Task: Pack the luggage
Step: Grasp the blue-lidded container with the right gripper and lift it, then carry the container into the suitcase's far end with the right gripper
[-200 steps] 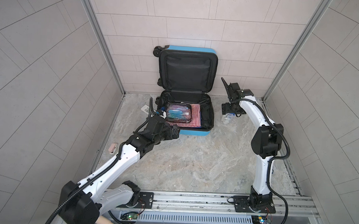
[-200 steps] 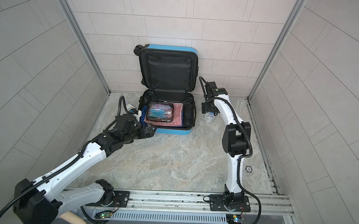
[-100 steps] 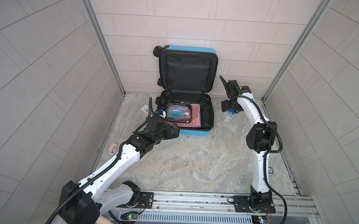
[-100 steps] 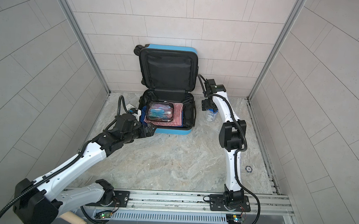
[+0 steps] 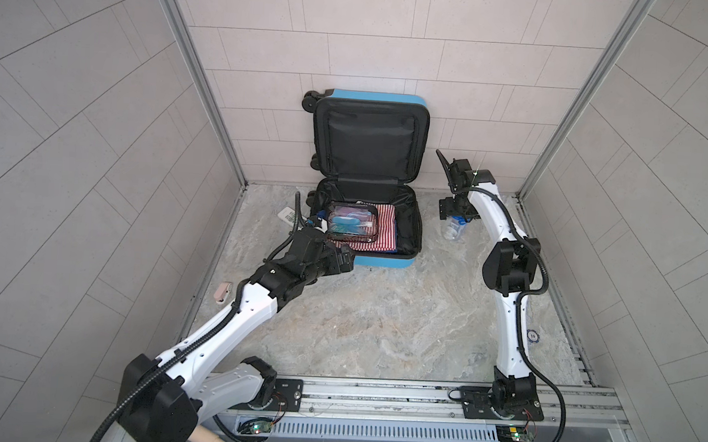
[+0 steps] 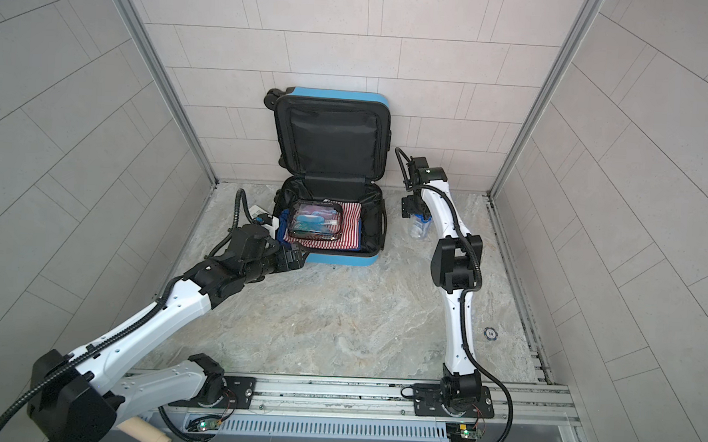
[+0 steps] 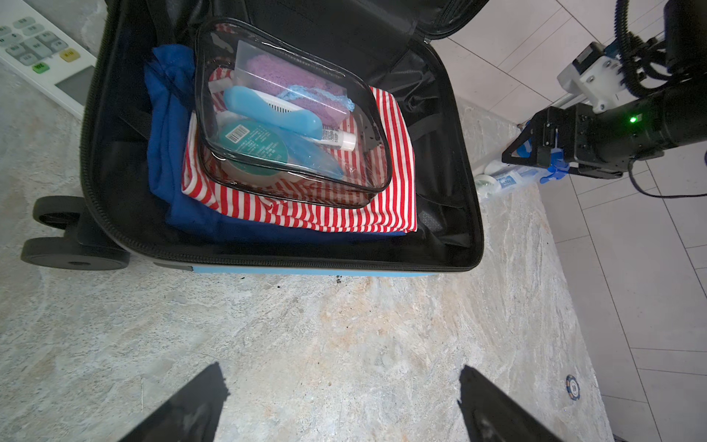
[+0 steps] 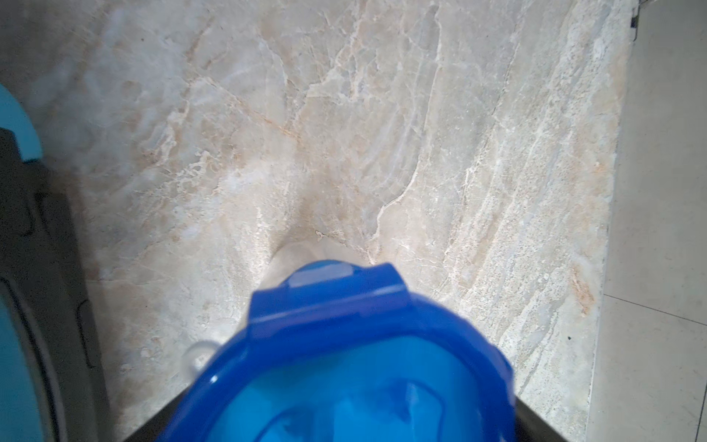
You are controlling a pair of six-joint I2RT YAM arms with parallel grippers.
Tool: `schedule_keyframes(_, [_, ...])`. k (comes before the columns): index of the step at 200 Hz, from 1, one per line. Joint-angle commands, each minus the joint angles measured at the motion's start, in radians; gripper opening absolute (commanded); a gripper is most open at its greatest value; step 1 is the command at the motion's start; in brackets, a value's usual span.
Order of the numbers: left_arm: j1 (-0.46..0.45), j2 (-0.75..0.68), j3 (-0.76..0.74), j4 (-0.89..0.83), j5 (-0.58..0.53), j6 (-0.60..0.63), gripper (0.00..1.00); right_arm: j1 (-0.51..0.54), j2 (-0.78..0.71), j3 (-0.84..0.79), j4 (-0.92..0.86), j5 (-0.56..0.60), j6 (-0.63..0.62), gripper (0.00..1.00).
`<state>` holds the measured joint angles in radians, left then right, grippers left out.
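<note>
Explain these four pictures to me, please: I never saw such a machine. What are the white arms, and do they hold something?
They are two robot arms on a rail, each ending in a two-fingered gripper. Two pictures look down on the whole scene from above, nearly alike; the other two come from cameras on the wrists. On the stone surface lies an open blue suitcase, lid upright against the wall. Inside are a blue cloth, a striped cloth and, on top, a clear pouch. A remote control lies beside it. The left gripper is open and empty before the suitcase. The right gripper, open, hangs over a bottle on the surface, jaws either side of its blue cap. Nothing is lifted.
</note>
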<state>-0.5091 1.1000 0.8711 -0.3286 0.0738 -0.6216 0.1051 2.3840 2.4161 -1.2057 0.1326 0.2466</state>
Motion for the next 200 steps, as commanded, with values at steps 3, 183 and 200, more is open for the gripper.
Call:
schedule_keyframes(3, [-0.005, -0.003, 0.012, -0.006, -0.02, -0.015, 1.0, -0.011, 0.007, 0.025, -0.017, -0.016, 0.0, 0.93])
schedule_keyframes(183, [0.275, 0.291, 0.322, -0.013, 0.188, 0.026, 1.0, 0.029, -0.493, -0.334, 0.318, -0.392, 0.29, 0.6])
schedule_keyframes(200, [0.279, 0.317, 0.337, 0.006, 0.203, 0.017, 1.0, 0.053, -0.5, -0.405, 0.462, -0.474, 0.382, 0.6])
